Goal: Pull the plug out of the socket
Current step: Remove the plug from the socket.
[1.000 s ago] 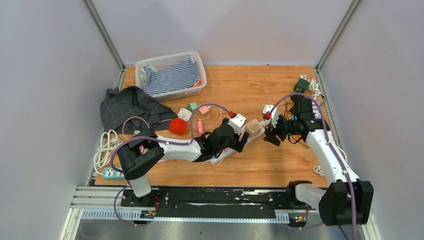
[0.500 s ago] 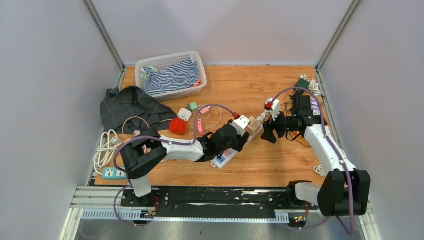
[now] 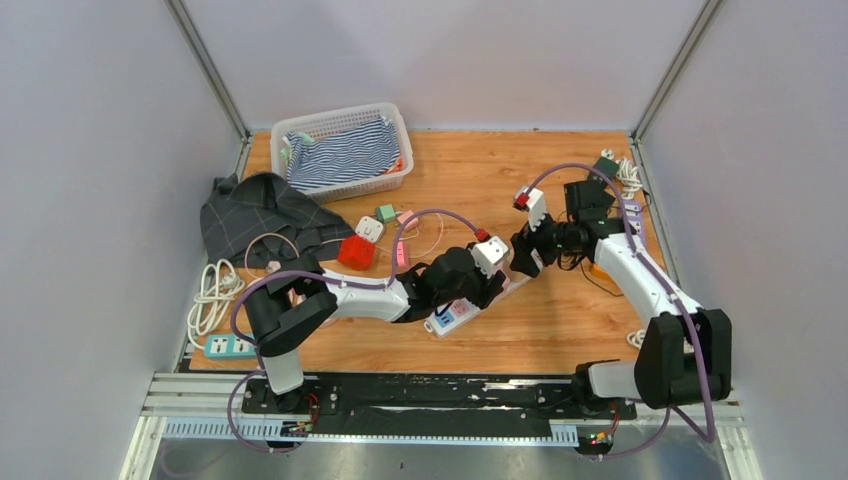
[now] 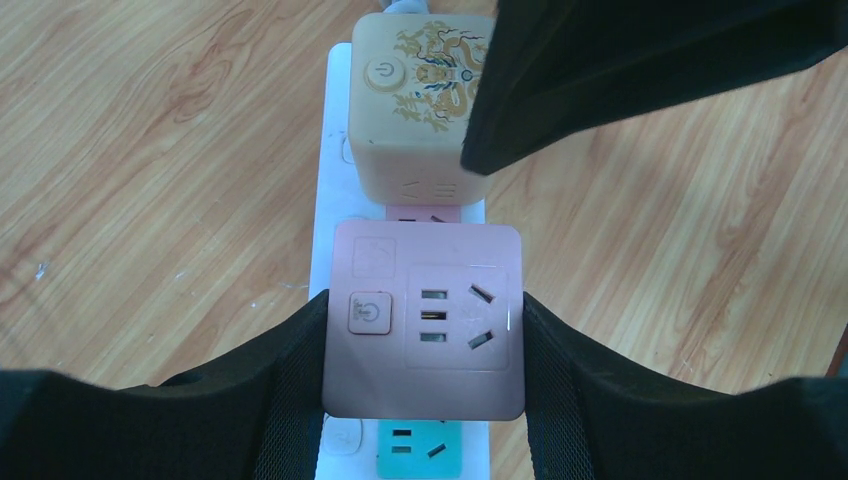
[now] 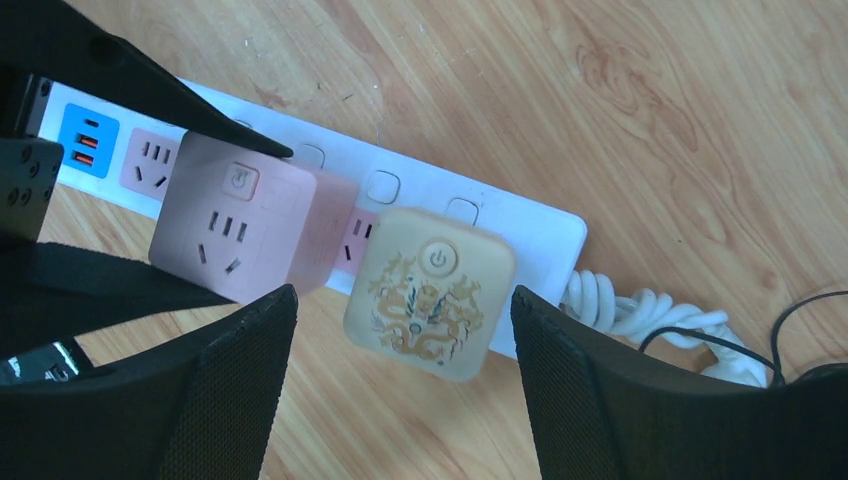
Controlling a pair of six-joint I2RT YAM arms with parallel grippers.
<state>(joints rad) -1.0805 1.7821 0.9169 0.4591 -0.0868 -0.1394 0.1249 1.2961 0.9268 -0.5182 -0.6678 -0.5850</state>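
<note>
The pink cube-shaped plastic plug (image 5: 235,215) sits in the white plastic socket strip (image 5: 530,215) on the wooden desk (image 5: 700,120), clamped on both sides by my left gripper (image 4: 424,320). My right gripper (image 5: 402,293) hangs open astride the neighbouring beige dragon-printed cube plug (image 5: 430,292).

pink plug (image 4: 422,318), beige plug (image 4: 420,110) (w/ dragons)

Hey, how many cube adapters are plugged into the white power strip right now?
2. The pink cube is gripped by the left claw; the beige dragon-print cube stands right beside it, toward the cord end of the white power strip. Its other visible sockets look empty.
</note>
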